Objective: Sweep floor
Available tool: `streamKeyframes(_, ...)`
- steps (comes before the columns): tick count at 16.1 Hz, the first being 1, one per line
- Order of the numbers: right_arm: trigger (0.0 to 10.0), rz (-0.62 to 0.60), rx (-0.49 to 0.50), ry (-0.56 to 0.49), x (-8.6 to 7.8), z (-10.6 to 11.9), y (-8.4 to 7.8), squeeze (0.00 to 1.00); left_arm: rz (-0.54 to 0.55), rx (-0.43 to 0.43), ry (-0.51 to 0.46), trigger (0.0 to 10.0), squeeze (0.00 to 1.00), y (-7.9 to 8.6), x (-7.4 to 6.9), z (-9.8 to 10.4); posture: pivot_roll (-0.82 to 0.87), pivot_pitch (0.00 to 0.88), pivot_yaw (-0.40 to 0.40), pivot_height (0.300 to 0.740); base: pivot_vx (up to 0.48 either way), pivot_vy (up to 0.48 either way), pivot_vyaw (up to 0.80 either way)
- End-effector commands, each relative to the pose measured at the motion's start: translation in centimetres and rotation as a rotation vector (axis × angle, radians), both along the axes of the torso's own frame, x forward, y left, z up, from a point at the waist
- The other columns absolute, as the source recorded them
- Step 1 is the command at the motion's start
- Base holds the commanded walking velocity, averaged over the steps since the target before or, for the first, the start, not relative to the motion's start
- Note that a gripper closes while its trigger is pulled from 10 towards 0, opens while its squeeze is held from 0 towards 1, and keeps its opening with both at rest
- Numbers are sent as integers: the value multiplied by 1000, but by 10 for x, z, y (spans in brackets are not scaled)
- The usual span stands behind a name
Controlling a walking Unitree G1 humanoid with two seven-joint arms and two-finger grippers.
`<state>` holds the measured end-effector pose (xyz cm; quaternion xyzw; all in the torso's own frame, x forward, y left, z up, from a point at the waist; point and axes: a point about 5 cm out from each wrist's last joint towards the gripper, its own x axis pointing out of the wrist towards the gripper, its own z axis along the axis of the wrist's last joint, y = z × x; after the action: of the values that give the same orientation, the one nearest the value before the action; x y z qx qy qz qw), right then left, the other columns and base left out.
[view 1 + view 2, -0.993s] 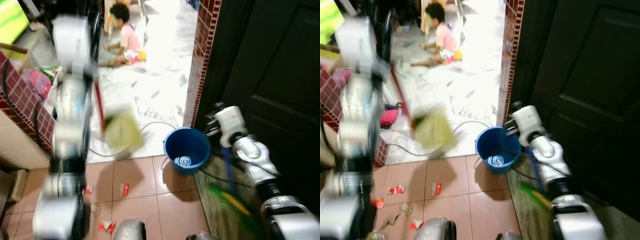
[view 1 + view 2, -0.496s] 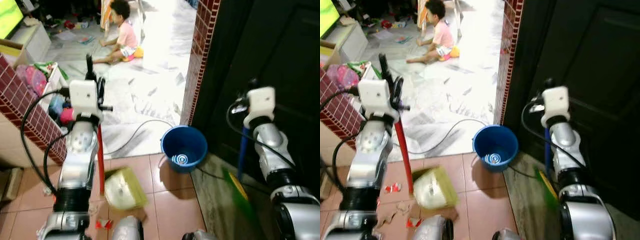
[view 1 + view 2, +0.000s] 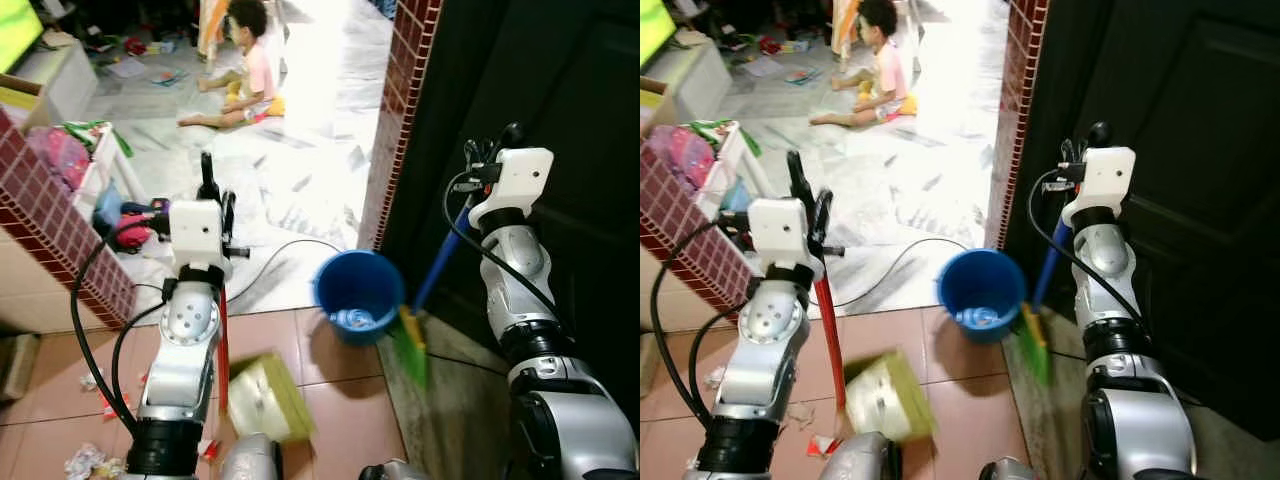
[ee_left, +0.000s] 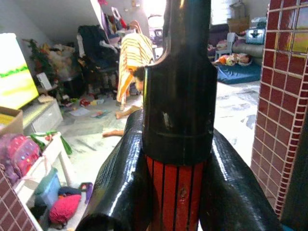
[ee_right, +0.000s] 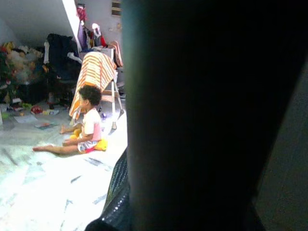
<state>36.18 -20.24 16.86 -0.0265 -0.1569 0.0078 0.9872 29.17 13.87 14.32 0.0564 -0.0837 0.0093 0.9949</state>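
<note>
At nine o'clock the left gripper (image 3: 213, 190) pinches the red-handled dustpan with a yellow-green scoop (image 3: 268, 397), low on the brown tiles. A round blue plastic bucket (image 3: 356, 292) sits centre. At three o'clock the right gripper (image 3: 490, 150) clamps the blue-handled green-bristled broom (image 3: 412, 342).

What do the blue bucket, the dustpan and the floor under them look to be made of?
Blue bucket: likely moulded plastic, with a uniform colour and a smooth rim. Dustpan, on a red handle held by the left hand: probably yellow-green plastic, though blurred. Floor: glazed terracotta tiles with grout lines; beyond the doorway, pale marble-like stone with grey veins.
</note>
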Motion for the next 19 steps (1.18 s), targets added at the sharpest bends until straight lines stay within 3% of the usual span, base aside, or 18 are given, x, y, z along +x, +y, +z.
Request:
streamKeyframes(1, 10000, 48, 72, -107, 5, 27, 11, 0, 2, 16, -75, 10000, 0, -1, 0, 17, 66, 0, -3, 740, 0, 0, 0)
streamKeyframes(7, 10000, 126, 86, -43, 4, 14, 21, 0, 8, 14, -72, 10000, 0, 1, 3, 20, 59, 0, 3, 740, 0, 0, 0)
streamKeyframes(11, 10000, 264, 111, 14, 3, 6, 39, 0, -4, 14, -69, 10000, 0, -2, 4, 20, 59, 0, 6, 740, 0, 0, 0)
streamKeyframes(14, 10000, 293, 48, -22, 1, 13, 42, 0, -9, 10, -66, 10000, 0, -3, 4, 20, 62, 0, 5, 740, 0, 0, 0)
streamKeyframes(19, 10000, 270, -133, -41, 3, 27, 24, 0, -41, 2, -38, 10000, 0, -7, 1, 15, 58, 0, 5, 740, 0, 0, 0)
